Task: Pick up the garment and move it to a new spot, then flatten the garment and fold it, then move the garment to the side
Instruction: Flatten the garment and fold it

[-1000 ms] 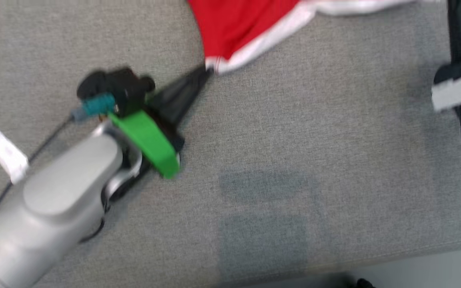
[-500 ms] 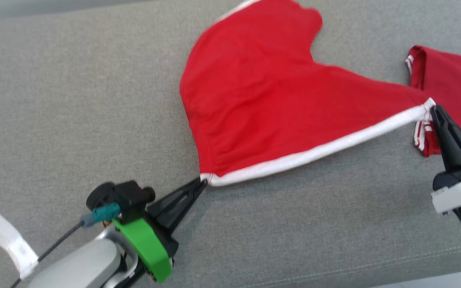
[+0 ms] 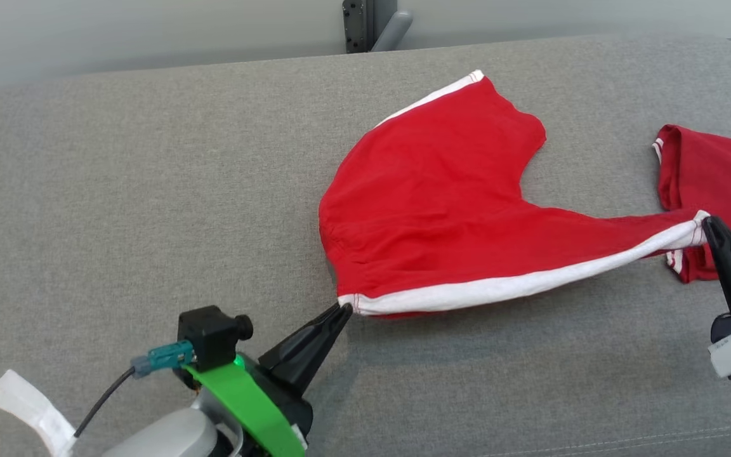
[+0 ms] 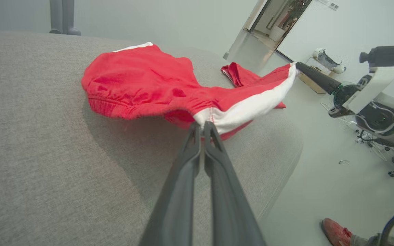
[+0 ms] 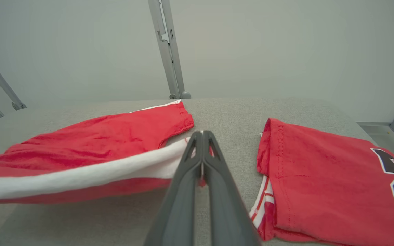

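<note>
Left wrist view first: the left gripper's (image 4: 202,125) two long dark fingers are squeezed tight together, no gap, pinching one corner of the white hem band on the red fabric shorts with white trim (image 4: 142,78). Same story on the other arm. The right gripper (image 5: 202,134) has its fingers clamped shut on the opposite corner of that same band.

So the hem is pulled into a line between the two tips and hangs a bit above the wide grey woven cushion (image 3: 118,190), with a soft shadow under it. The rest of the shorts droops back down and lies rumpled on the cushion's middle, one leg reaching toward the cushion's far edge.

The left tip sits over the cushion's near half, roughly centre, and the right tip is out by the cushion's right end.

Also at the cushion's right end is a folded red jersey with dark numerals (image 5: 320,177), lying flat just beside the right fingers. In the right wrist view a strip of bare cushion shows between it and the far leg of the shorts.

Further back on the left arm there's a bright green plastic bracket (image 3: 248,406) and a small black camera block (image 3: 210,330). A grey metal post (image 3: 368,25) stands just past the cushion's far edge. Off the cushion's right end, down on the floor, a red shoe (image 4: 335,232) is visible.
</note>
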